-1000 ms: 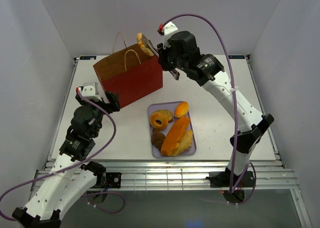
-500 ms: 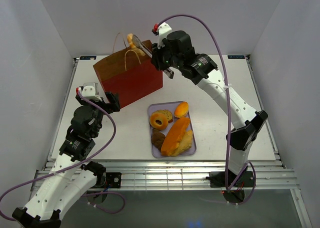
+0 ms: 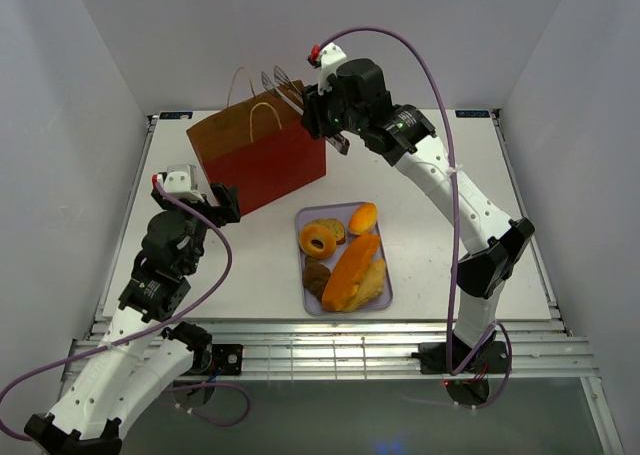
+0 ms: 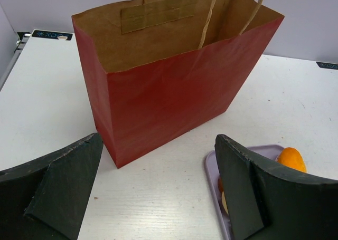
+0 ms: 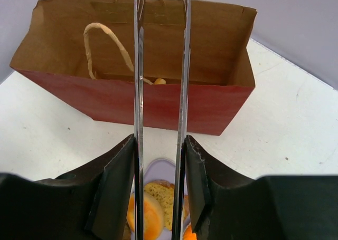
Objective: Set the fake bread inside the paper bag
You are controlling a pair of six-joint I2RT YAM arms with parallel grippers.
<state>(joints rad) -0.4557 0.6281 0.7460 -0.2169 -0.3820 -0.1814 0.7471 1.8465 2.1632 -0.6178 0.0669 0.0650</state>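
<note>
Right gripper: clenched on the metal tongs, one finger pressed against the outside of each blade. The blades run parallel with a narrow gap, and nothing is seen between them. In the overhead view the tong tips are above the right end of the paper bag's open mouth.

Bag: upright on the table, mouth open. Both cord handles stand up above the rim. A small yellow-tan scrap of bread shows low inside against the front wall, but most of that piece is hidden.

Remaining stock: a ring doughnut, a round bun, a long loaf and a dark brown piece lie on the lavender tray, just in front of the bag.

Left gripper: released, fingers spread wide and holding nothing. It faces the bag's near corner but does not touch it.

Assessment: one delivery looks complete, and the step in hand is the return to the tray for another piece.

Recommendations:
- Raise the tongs straight up until the tips are clear of the rim and the upright handles, and only then swing toward the tray. A snagged cord could tip the bag.
- Keep enough grip that the tongs do not slip, but ease it enough for the blades to spring apart over the next piece.
- Take the bun or doughnut first, as both sit free at the tray's far end.
- The loaf is long, so grip it across its middle.
- The idle left gripper could brace the bag's corner if it rocks.
</note>
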